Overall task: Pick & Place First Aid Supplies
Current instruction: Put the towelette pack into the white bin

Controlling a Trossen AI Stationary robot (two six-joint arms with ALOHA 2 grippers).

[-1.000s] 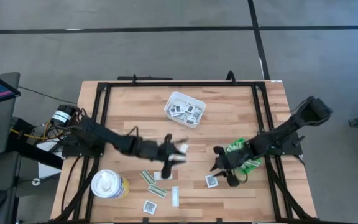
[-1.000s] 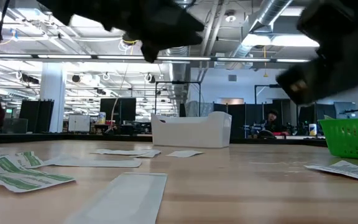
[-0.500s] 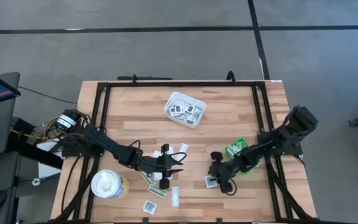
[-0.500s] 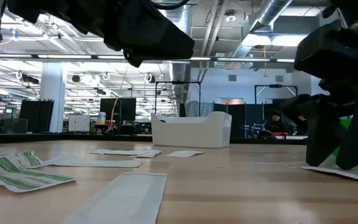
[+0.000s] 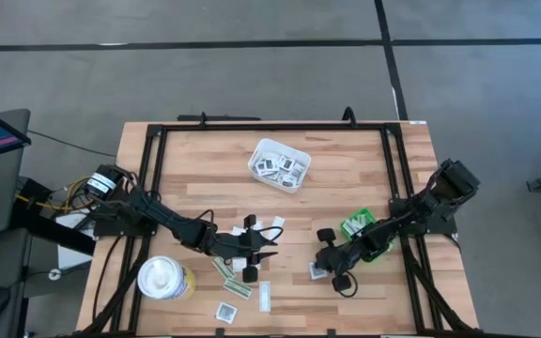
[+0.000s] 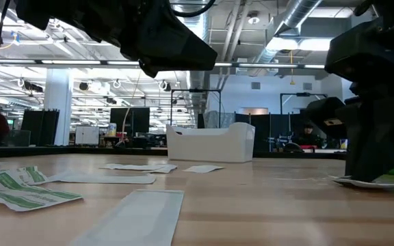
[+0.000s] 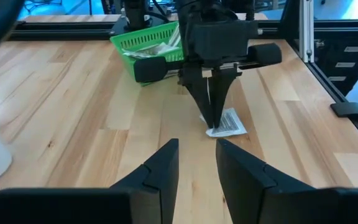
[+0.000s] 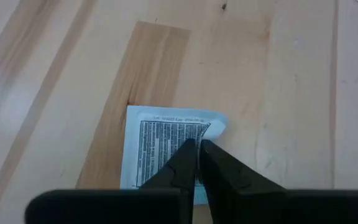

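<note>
A square white packet with dark print (image 8: 166,140) lies on the table in front of the green bin (image 5: 360,228). My right gripper (image 8: 197,148) points down at it, shut on it. My left gripper (image 7: 195,155) hovers open with nothing between its fingers, left of centre above several white-and-olive strips (image 5: 234,282) and white packets (image 5: 272,223) that lie flat. More packets fill the white tray (image 5: 257,155) at the far middle. My right gripper comes from above, pointing down, with its fingertips (image 7: 213,121) closed together on the printed top face (image 8: 182,134) of the square packet. The packet lies on the table, its far corner (image 8: 219,124) curled up. Whether a fold sits between the tips cannot be told.
A white tub with a yellow label (image 5: 164,278) stands at the near left. Loose packets (image 5: 225,313) and a long white strip (image 5: 264,296) lie near the front edge. The green bin (image 7: 148,40) holds packets. Black frame rails (image 5: 158,150) run along the table's sides.
My right gripper has moved down onto the square packet, and its fingers have shut there. My left gripper has moved toward the near edge, staying open.
</note>
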